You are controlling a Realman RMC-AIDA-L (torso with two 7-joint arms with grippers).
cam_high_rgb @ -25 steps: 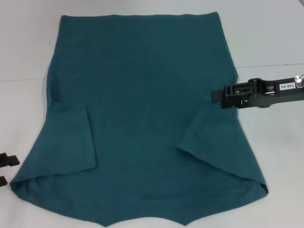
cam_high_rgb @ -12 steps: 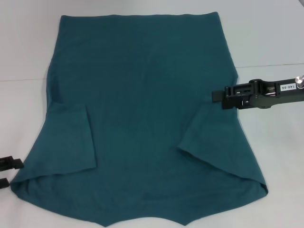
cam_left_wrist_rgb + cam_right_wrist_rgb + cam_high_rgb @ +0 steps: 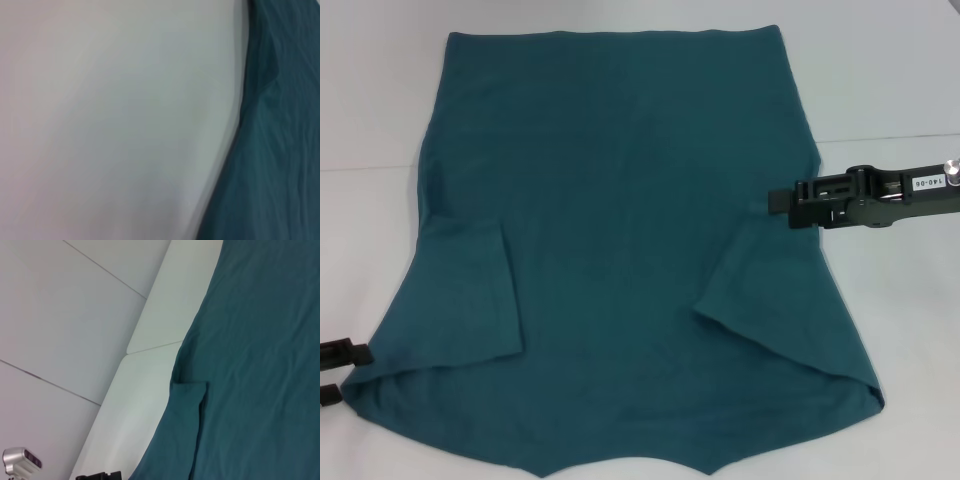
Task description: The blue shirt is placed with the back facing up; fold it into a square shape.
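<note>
From the head view, one blue shirt (image 3: 620,240) lies spread flat on the white desk (image 3: 890,80), covering most of its middle. Its straight hem runs along the far side and its collar end reaches the near edge. Both short sleeves are folded inward onto the body, one toward the near-left, one toward the near-right. Two grippers show. The left gripper (image 3: 338,371) sits at the desk's near-left corner, just beside the shirt's shoulder corner; two dark fingers (image 3: 345,352) lie apart with bare desk between them, so it is spread and holds nothing. Whether they touch the cloth cannot be told. The right gripper (image 3: 780,202) reaches in from the right edge, its tip over the shirt's right side just above the folded sleeve. Whether it is spread or closed cannot be told, but it is held well above the fabric without touching it.

From the left wrist view, one stretch of the shirt (image 3: 280,150) shows beside bare desk (image 3: 110,120), its edge wavy and softly creased. No fingers appear.

From the right wrist view, the shirt (image 3: 255,355) lies on the desk (image 3: 150,370) with one folded sleeve visible against its edge. The left gripper (image 3: 100,475) shows far off as a small dark shape near the shirt's corner.
</note>
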